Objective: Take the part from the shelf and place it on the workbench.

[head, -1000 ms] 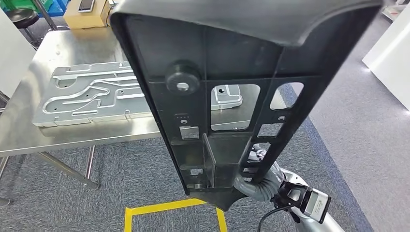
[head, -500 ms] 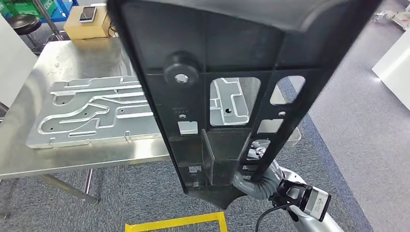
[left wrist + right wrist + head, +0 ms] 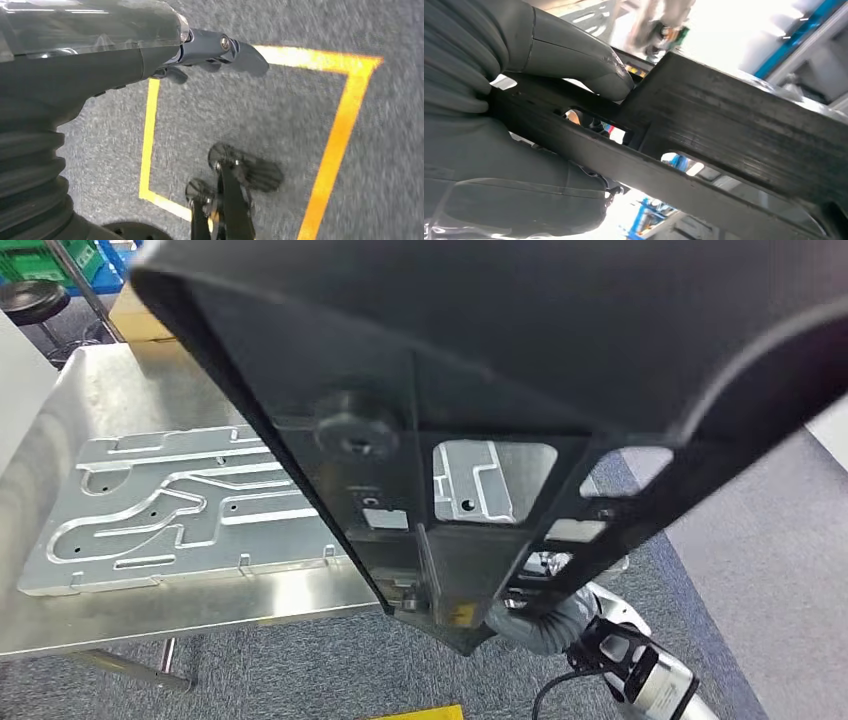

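The right robot hand (image 3: 549, 125) gripped the black plastic frame part (image 3: 480, 430) at its lower end — thumb (image 3: 574, 60) pressed over a rib — holding it tilted in the air above the near edge of the steel surface (image 3: 120, 380). On that surface lay a machined aluminium plate (image 3: 170, 510). The left robot hand (image 3: 200, 50) hung over the grey carpet (image 3: 280, 110) and a yellow tape square (image 3: 345, 115), empty — its fingers were open.

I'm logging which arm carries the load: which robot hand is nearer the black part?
Right. The right robot hand grips the black part; the left robot hand hangs over the carpet with its yellow tape.
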Robot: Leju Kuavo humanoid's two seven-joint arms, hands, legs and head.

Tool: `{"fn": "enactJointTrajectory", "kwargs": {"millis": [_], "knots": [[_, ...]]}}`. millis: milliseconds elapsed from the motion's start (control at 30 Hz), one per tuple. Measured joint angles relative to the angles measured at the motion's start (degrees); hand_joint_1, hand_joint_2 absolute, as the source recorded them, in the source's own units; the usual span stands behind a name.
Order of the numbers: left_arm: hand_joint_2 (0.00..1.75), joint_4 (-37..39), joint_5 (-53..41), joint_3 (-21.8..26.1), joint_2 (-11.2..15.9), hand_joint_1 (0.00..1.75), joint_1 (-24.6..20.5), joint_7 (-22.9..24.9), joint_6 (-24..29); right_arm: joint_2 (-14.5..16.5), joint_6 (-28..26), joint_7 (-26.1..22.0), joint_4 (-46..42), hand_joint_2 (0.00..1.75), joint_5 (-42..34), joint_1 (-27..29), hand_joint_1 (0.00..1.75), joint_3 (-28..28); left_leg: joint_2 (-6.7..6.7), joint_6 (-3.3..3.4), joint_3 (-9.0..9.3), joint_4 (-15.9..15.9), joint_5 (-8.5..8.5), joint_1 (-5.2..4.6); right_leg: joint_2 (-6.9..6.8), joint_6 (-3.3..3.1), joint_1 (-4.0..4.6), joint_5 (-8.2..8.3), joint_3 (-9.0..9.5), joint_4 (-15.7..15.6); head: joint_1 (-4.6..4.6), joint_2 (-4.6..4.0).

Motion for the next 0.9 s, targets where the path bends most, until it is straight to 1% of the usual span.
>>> {"fn": "enactJointTrajectory", "kwargs": {"millis": [67,100,133,167,200,233,267,300,333,367,400,433,467,533,600,633,667,733,767,800,833,867,900], "knots": [[1.75,-0.01,0.21,0.05,-0.07,0.00,0.05,-0.09,0.01,0.00,-0.94,-0.24,-0.79,1.75,1.01,0.58,1.75,0.00,0.05,0.44,0.38,-0.68,0.33,0.09,0.05,0.63,0.00,-0.47,0.17,-0.20,0.00,0.00],[1.75,-0.01,0.22,0.08,-0.11,0.00,0.02,-0.14,0.00,0.00,-1.12,-0.28,-1.13,1.75,1.18,0.70,1.75,-0.01,0.09,0.68,0.76,-1.16,0.35,0.28,0.01,0.86,0.03,-1.04,0.01,0.39,0.00,0.00],[1.75,-0.01,0.23,0.10,-0.15,0.00,-0.03,-0.16,-0.01,0.03,-1.25,-0.35,-1.39,1.75,1.25,0.77,1.75,-0.01,0.13,0.93,1.16,-1.65,0.38,0.47,-0.02,1.08,0.05,-2.01,-0.69,1.97,0.01,0.00],[1.75,-0.01,0.23,0.13,-0.19,0.00,-0.09,-0.18,-0.01,0.12,-1.33,-0.42,-1.63,1.75,1.30,0.86,1.75,-0.02,0.17,1.16,1.52,-1.95,0.32,0.59,-0.05,1.27,-0.05,-3.35,-2.06,4.68,0.01,0.00],[1.75,-0.01,0.23,0.18,-0.20,0.00,-0.16,-0.19,-0.01,0.20,-1.38,-0.46,-1.74,1.75,1.32,0.99,1.75,-0.02,0.19,1.34,1.73,-2.03,0.14,0.62,-0.06,1.46,-0.15,-4.75,-4.16,8.32,0.00,0.00],[1.75,-0.01,0.23,0.22,-0.20,0.00,-0.22,-0.19,-0.02,0.29,-1.43,-0.50,-1.79,1.75,1.32,1.18,1.75,-0.02,0.19,1.44,1.87,-2.00,-0.04,0.62,-0.06,1.64,-0.30,-5.72,-6.36,11.82,0.00,0.00],[1.75,-0.01,0.23,0.26,-0.21,0.00,-0.24,-0.19,-0.02,0.35,-1.44,-0.50,-1.82,1.75,1.33,1.37,1.75,-0.02,0.17,1.47,2.03,-1.94,-0.27,0.63,-0.08,1.82,-0.45,-5.80,-8.10,14.14,-0.01,0.00],[1.75,-0.01,0.23,0.29,-0.22,0.00,-0.23,-0.19,-0.02,0.35,-1.45,-0.50,-1.84,1.75,1.34,1.52,1.75,-0.02,0.14,1.43,2.25,-1.85,-0.55,0.65,-0.11,1.96,-0.59,-4.75,-8.93,14.50,-0.01,0.00],[1.75,-0.01,0.24,0.30,-0.26,0.00,-0.20,-0.18,-0.02,0.35,-1.46,-0.50,-1.86,1.75,1.35,1.59,1.75,-0.02,0.10,1.35,2.56,-1.72,-0.86,0.69,-0.17,2.04,-0.72,-2.60,-8.55,12.51,-0.01,0.00],[1.75,-0.01,0.24,0.31,-0.30,0.00,-0.18,-0.17,-0.03,0.36,-1.47,-0.50,-1.90,1.75,1.36,1.60,1.75,-0.02,0.07,1.20,2.90,-1.58,-1.21,0.72,-0.26,2.05,-0.83,0.03,-7.36,9.01,0.00,0.00],[1.75,-0.01,0.25,0.31,-0.33,0.00,-0.16,-0.18,-0.04,0.36,-1.48,-0.50,-1.93,1.75,1.36,1.59,1.75,-0.02,0.03,1.00,3.15,-1.43,-1.55,0.68,-0.37,1.96,-0.86,1.95,-5.99,5.59,0.01,0.00],[1.75,-0.01,0.25,0.32,-0.36,0.00,-0.20,-0.17,-0.05,0.37,-1.50,-0.51,-2.02,1.75,1.37,1.56,1.75,-0.02,0.00,0.71,3.26,-1.24,-1.84,0.61,-0.41,1.78,-0.77,3.10,-4.89,2.76,0.00,0.00],[1.75,-0.01,0.25,0.32,-0.37,0.00,-0.25,-0.18,-0.05,0.37,-1.51,-0.52,-2.10,1.75,1.39,1.57,1.75,-0.03,0.00,0.40,3.25,-1.13,-2.02,0.54,-0.41,1.56,-0.63,3.44,-4.34,1.21,0.01,0.00],[1.75,-0.01,0.25,0.34,-0.38,0.00,-0.33,-0.18,-0.05,0.34,-1.55,-0.53,-2.29,1.75,1.44,1.61,1.75,-0.04,0.03,-0.27,3.22,-1.16,-2.14,0.44,-0.22,1.04,-0.40,3.14,-4.24,0.48,-0.01,0.00],[1.75,-0.01,0.25,0.34,-0.40,0.00,-0.37,-0.19,-0.05,0.21,-1.58,-0.51,-2.45,1.75,1.48,1.63,1.75,-0.04,0.10,-0.85,3.16,-0.69,-2.76,0.53,-0.21,0.43,-0.64,3.26,-3.95,0.07,-0.01,0.00],[1.75,-0.01,0.26,0.34,-0.42,0.00,-0.40,-0.19,-0.05,0.13,-1.79,-0.52,-2.53,1.75,1.66,1.61,1.75,-0.04,0.13,-1.12,2.58,0.82,-3.80,0.58,-0.27,0.12,-0.78,3.31,-3.73,-0.19,-0.01,0.00],[1.75,-0.01,0.33,0.34,-0.43,0.00,-0.41,-0.22,-0.05,0.08,-2.38,-0.55,-2.60,1.75,2.27,1.60,1.75,-0.04,0.15,-1.37,1.41,3.51,-5.34,0.67,-0.35,-0.13,-0.85,3.32,-3.51,-0.37,-0.01,0.00],[1.75,-0.01,0.54,0.40,-0.44,0.00,-0.33,-0.32,-0.07,0.04,-4.82,-0.27,-2.75,1.75,5.07,1.74,1.75,-0.03,0.17,-1.76,-2.15,10.94,-8.61,0.77,-0.44,-0.42,-0.76,3.20,-3.37,-0.40,-0.01,0.00],[1.75,-0.01,0.57,0.45,-0.44,0.00,-0.23,-0.45,-0.14,0.04,-6.69,0.44,-2.82,1.75,7.18,1.77,1.75,-0.01,0.17,-1.87,-3.57,13.68,-9.28,0.82,-0.44,-0.48,-0.73,3.15,-3.32,-0.38,-0.01,0.00],[1.75,-0.01,0.43,0.49,-0.45,0.00,-0.11,-0.67,-0.31,0.04,-8.78,1.70,-2.82,1.75,9.38,1.59,1.75,0.01,0.18,-1.90,-4.14,14.53,-8.87,0.85,-0.41,-0.51,-0.71,3.10,-3.27,-0.37,-0.01,0.00],[1.75,-0.01,0.13,0.51,-0.44,0.00,-0.01,-0.95,-0.60,0.04,-10.95,3.46,-2.53,1.75,11.55,0.80,1.75,0.02,0.19,-1.84,-3.63,13.12,-7.39,0.87,-0.33,-0.51,-0.70,3.06,-3.18,-0.36,-0.01,0.00],[1.75,-0.01,-0.28,0.50,-0.43,0.00,0.03,-1.25,-0.93,0.04,-12.99,5.50,-1.62,1.75,13.74,-0.91,1.75,-0.02,0.21,-1.70,-2.19,9.81,-5.20,0.89,-0.18,-0.48,-0.70,3.02,-3.09,-0.35,-0.01,0.00],[1.75,-0.01,-0.72,0.43,-0.37,0.00,0.00,-1.53,-1.31,0.04,-14.73,7.48,0.33,1.75,16.23,-3.74,1.75,-0.21,0.25,-1.45,-0.39,5.82,-3.28,0.89,0.05,-0.40,-0.70,3.03,-3.04,-0.33,-0.01,0.00]]}}
